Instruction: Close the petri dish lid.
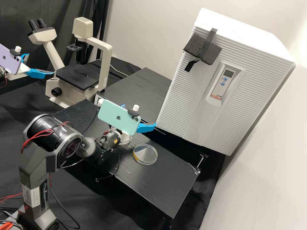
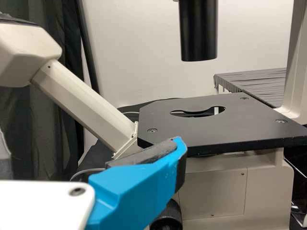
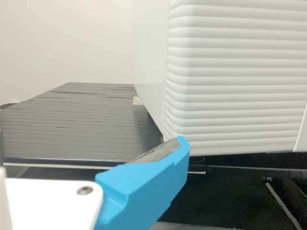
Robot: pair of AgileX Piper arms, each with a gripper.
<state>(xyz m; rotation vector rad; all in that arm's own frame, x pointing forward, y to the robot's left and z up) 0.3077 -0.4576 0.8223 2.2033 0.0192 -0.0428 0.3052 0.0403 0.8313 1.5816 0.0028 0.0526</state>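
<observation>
Well apart from the petri dish (image 1: 145,154), at far left in the high view, my left gripper (image 1: 41,64) is wide open and empty by the microscope (image 1: 78,76), likely parked clear of the work. Just left of the dish, a clear round piece (image 1: 127,143), probably its lid, lies partly hidden, handy for covering it. Above the dish, my right gripper (image 1: 140,115) is spread wide, holding nothing, touching neither piece. The dish rests flat on the table (image 1: 156,182), presumably for steady closing.
</observation>
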